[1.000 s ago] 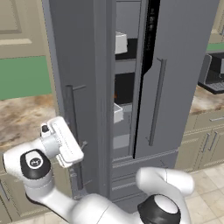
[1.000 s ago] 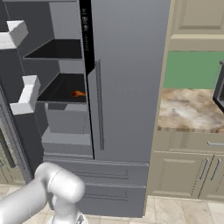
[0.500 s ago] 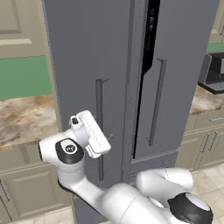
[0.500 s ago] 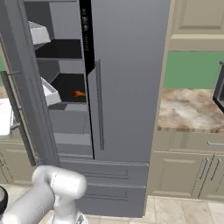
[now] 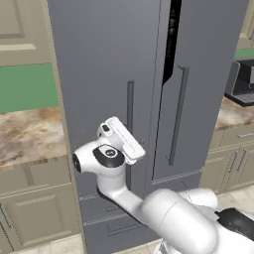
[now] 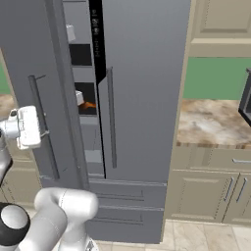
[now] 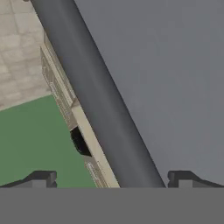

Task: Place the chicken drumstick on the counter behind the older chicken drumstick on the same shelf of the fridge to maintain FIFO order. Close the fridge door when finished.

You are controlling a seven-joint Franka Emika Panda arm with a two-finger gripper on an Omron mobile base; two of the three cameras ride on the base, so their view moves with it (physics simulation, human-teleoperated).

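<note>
The fridge [image 6: 142,73] stands with its left fridge door [image 5: 99,74] almost closed, leaving a narrow gap. Through that gap, the orange-red older chicken drumstick [image 6: 87,104] lies on a dark shelf [image 6: 88,112]. The chicken drumstick is hidden behind the door. My gripper [image 5: 139,145] is open at the door's vertical bar handle [image 5: 130,114]; from the right it sits beside that handle [image 6: 43,132]. In the hand view the handle [image 7: 96,96] runs diagonally between my gripper's [image 7: 109,179] spread fingertips, with the grey door panel [image 7: 175,65] behind. The marbled counter [image 5: 25,134] flanks the fridge.
The right fridge door [image 5: 203,74] is closed. A dark appliance [image 5: 243,82] stands on the counter [image 6: 211,122] to the right. Beige cabinets [image 6: 211,191] run below the counters, and the fridge's drawer fronts [image 6: 122,215] sit near the floor.
The left fridge door has swung from wide open to nearly closed. My hand travelled rightward with it, staying at the handle. The door bins and most of the interior are now hidden.
</note>
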